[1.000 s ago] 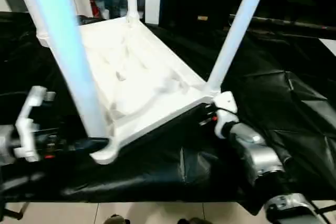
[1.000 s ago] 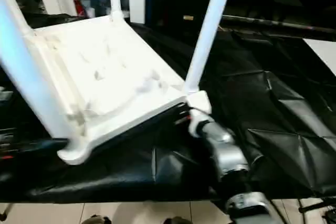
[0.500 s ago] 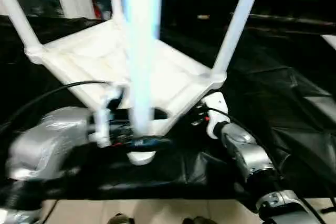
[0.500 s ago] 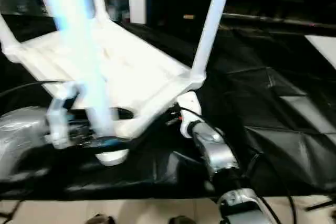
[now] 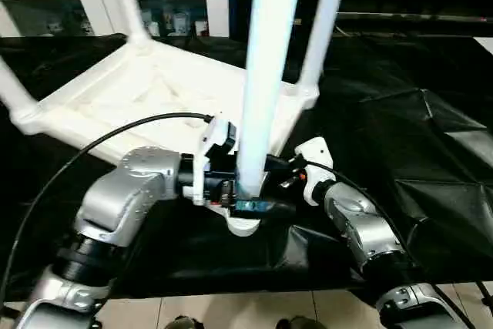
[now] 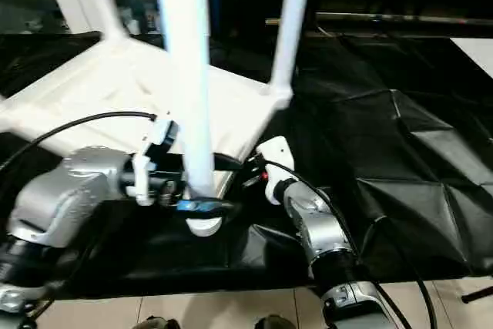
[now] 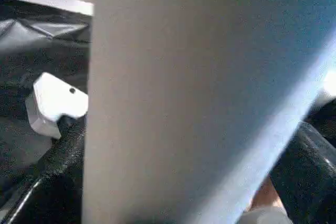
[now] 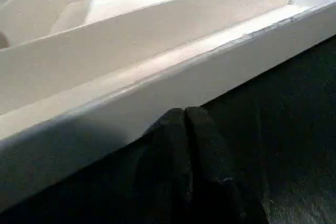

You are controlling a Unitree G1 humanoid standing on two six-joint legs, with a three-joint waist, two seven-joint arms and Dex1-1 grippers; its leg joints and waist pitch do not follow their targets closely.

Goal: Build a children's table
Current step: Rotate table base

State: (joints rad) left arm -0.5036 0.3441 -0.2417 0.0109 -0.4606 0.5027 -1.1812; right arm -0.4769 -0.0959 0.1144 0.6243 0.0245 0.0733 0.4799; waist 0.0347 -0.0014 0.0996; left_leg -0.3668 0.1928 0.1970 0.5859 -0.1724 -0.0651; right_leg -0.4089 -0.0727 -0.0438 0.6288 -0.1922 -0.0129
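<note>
Left eye view: the upturned children's table point(image 5: 146, 94) lies on the black-draped desk point(image 5: 416, 152), legs up. Left pincer point(image 5: 248, 194), spread wide, straddles the near leg point(image 5: 266, 75) at its base. Right pincer point(image 8: 185, 121), pressed together, touches the tabletop's rim.

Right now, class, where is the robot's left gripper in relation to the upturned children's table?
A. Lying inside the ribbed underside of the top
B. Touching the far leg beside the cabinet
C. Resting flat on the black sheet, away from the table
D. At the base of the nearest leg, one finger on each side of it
D: the left gripper sits at the foot of the nearest leg, its fingers spread to either side of that tube.
</note>
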